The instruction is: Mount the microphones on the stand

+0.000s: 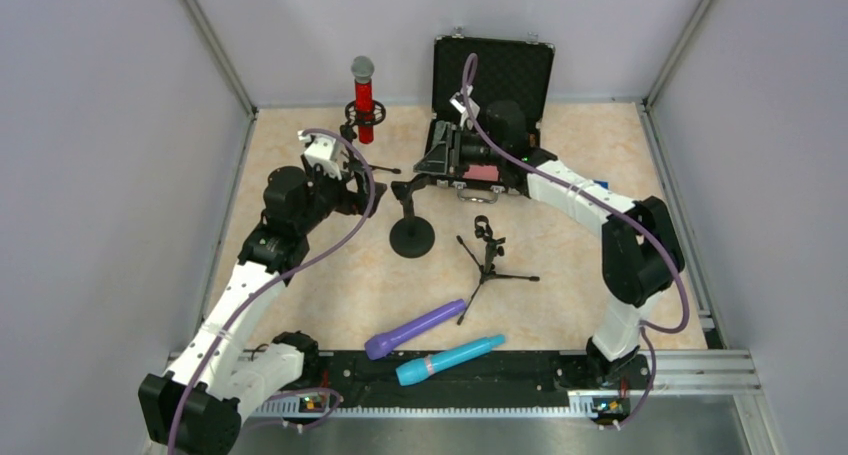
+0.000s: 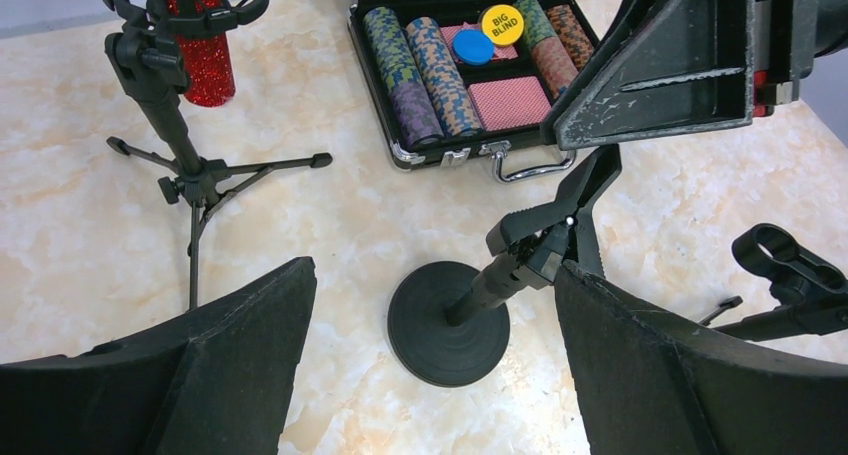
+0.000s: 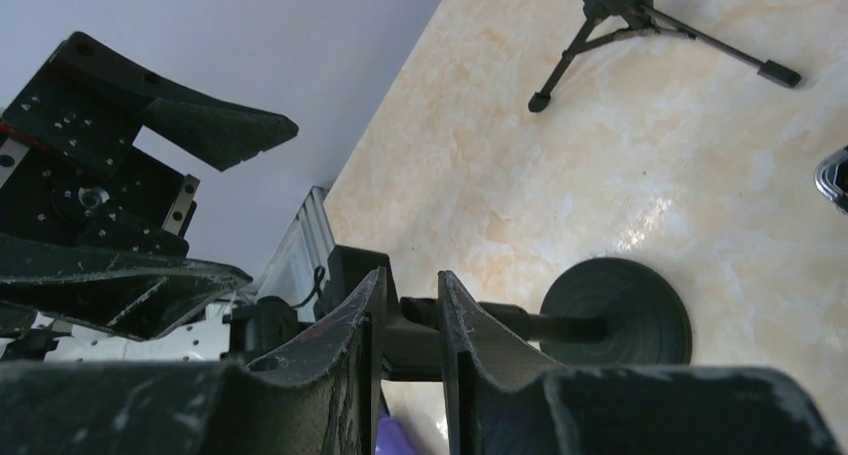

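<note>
Red mic (image 1: pixel 364 100) sits upright, already mounted, behind-left of the round stand (image 1: pixel 411 237). My left gripper (image 2: pixel 430 275) hangs wide apart just left of that stand, and my right gripper (image 3: pixel 410 305) is clamped on its upper end. Purple mic (image 1: pixel 416 328) and turquoise mic (image 1: pixel 450 360) lie flat nearer me than the stand; probably stiff, smooth and head-heavy, so grip mid-barrel.

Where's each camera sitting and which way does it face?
Top external: high behind, looking down on beige marbled table; left arm, right arm show.
Left wrist: on left arm, facing down at the black round-based stand; open left tool shows.
Right wrist: on right arm, along the right tool, shut on that stand.
Shared: both wrists see the stand.
</note>
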Controlling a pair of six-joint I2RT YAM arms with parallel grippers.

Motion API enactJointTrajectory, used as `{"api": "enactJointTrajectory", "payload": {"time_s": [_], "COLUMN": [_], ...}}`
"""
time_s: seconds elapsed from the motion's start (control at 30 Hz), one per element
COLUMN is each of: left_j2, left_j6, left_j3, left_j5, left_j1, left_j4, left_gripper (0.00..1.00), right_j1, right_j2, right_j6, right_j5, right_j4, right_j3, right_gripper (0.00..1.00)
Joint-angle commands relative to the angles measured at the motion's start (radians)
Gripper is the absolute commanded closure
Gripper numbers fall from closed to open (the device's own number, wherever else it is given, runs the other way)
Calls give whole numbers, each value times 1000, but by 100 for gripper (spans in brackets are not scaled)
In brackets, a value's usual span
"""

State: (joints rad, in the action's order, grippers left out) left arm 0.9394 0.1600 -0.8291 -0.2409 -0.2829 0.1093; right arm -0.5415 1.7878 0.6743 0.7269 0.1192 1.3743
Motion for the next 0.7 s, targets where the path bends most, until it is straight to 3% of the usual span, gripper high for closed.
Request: {"api": "enactJointTrajectory", "payload": {"time_s": [0.0,0.67], "left_j2": [-15,-53], "left_j6": [-28,-94], "left_j3": [-9,-33], "left_j5": [14,-38], "left_j1": [5,5], "left_j4": [-13,-2], "left_gripper": [6,6], "right_j1": [-8,-8], "right_j2": [-72,-119], "right_j6": [-8,-34], "right_j5": [-20,-78], "right_j4": [11,12], "right_j3": [-22,-12], "right_gripper": [76,74]}}
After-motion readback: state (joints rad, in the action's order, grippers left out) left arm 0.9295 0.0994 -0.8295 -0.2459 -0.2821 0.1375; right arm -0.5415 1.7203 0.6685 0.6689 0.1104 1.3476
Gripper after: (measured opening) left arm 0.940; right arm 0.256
